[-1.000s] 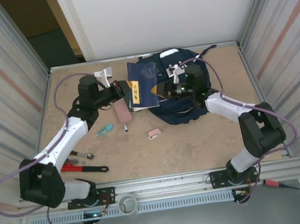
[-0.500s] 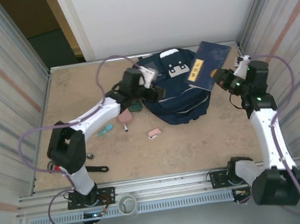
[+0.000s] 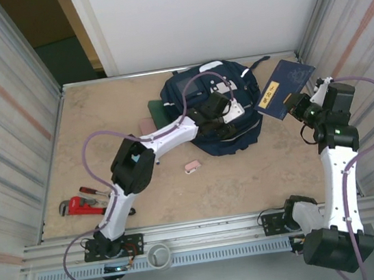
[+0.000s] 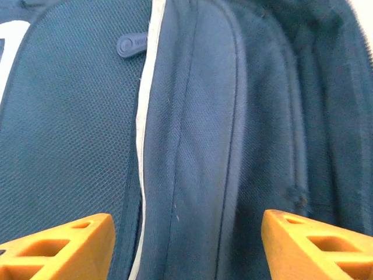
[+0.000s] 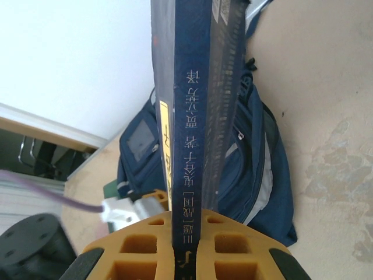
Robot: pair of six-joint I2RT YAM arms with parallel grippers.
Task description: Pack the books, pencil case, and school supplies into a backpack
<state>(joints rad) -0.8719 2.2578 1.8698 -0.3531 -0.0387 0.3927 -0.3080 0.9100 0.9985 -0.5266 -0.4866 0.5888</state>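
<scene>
Right of backpack (image 3: 191, 91), booklet (image 3: 290, 86) long axis diagonal.

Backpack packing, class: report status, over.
Left hand open over backpack. Right hand shut on navy booklet, held right of backpack. Left arm lies across backpack.

Lab test cell: aluminium rail (image 3: 206, 231), corrugated panel walls (image 3: 3, 102), plywood tabletop (image 3: 247, 180).

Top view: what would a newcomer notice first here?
The right claw grips a navy book by its edge near the far right corner. At the far middle of the table lies a big navy backpack, with the left claw open right over its fabric. A red wrench lies near the left edge.
</scene>
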